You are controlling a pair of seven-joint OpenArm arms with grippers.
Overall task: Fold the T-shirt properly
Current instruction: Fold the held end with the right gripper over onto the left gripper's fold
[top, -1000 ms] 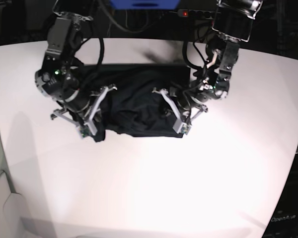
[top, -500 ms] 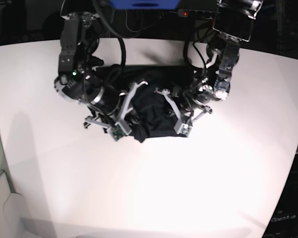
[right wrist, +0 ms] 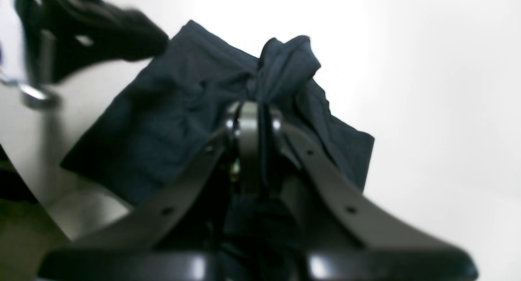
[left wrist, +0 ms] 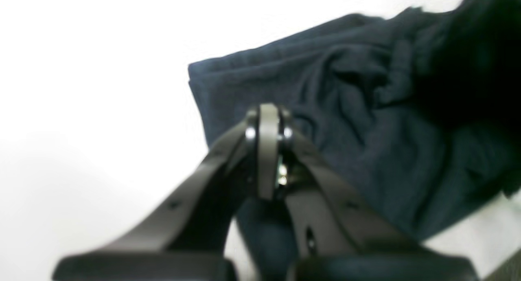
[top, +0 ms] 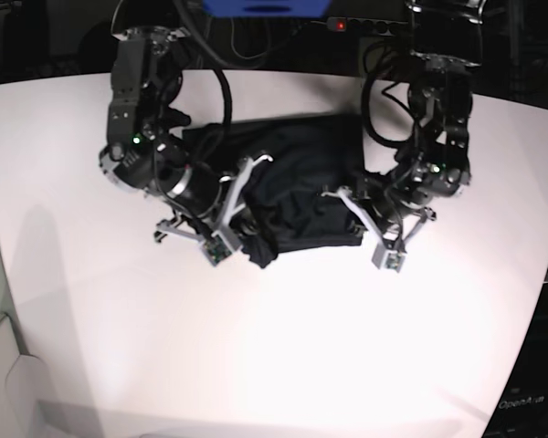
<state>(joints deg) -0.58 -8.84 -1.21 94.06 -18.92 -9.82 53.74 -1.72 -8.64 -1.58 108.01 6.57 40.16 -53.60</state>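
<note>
On the left of the base view, the right gripper (top: 226, 239) sat at the near-left corner of the T-shirt (top: 297, 187), its jaws pinched on a bunched fold of the dark fabric, which the right wrist view showed gathered up just past the fingertips (right wrist: 249, 122). The T-shirt lay crumpled in a rough block on the white table (top: 274, 365), toward its far side, between the two arms. On the right, the left gripper (top: 384, 251) hung at the shirt's near-right corner, jaws pressed together on nothing, the cloth just beyond them
</note>
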